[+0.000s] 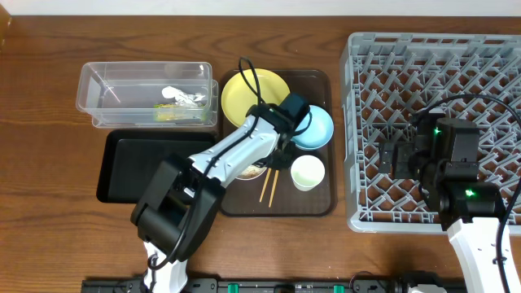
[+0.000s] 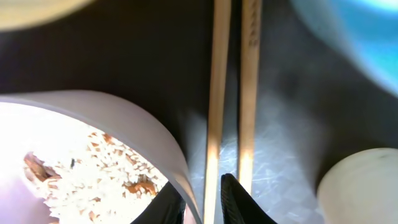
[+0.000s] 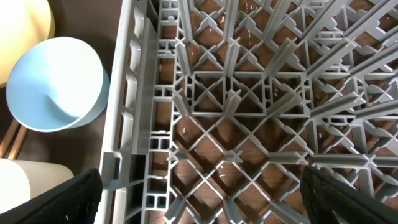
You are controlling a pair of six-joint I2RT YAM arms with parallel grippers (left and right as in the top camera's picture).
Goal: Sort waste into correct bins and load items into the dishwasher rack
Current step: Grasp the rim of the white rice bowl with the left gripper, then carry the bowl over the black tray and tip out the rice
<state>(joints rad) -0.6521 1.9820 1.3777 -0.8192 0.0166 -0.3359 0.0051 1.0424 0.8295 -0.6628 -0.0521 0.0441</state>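
My left gripper (image 1: 273,159) (image 2: 202,196) is closing on the rim of the white bowl (image 1: 248,172) (image 2: 124,112), one finger inside and one outside. The bowl holds rice scraps (image 2: 93,174) and sits on the brown serving tray (image 1: 309,203). The chopsticks (image 1: 267,187) (image 2: 219,93) lie beside it. The pale cup (image 1: 308,172) (image 2: 364,186), blue bowl (image 1: 316,129) (image 3: 53,84) and yellow plate (image 1: 244,96) are also on the tray. My right gripper (image 1: 389,155) (image 3: 205,205) is open and empty over the dishwasher rack (image 1: 431,57) (image 3: 130,93).
The clear tub (image 1: 98,85) at the back left holds the yellow-green wrapper (image 1: 172,112) and the white paper scrap (image 1: 186,95). The black tray (image 1: 138,163) lies in front of it. The left arm crosses over the black tray and the serving tray's left edge.
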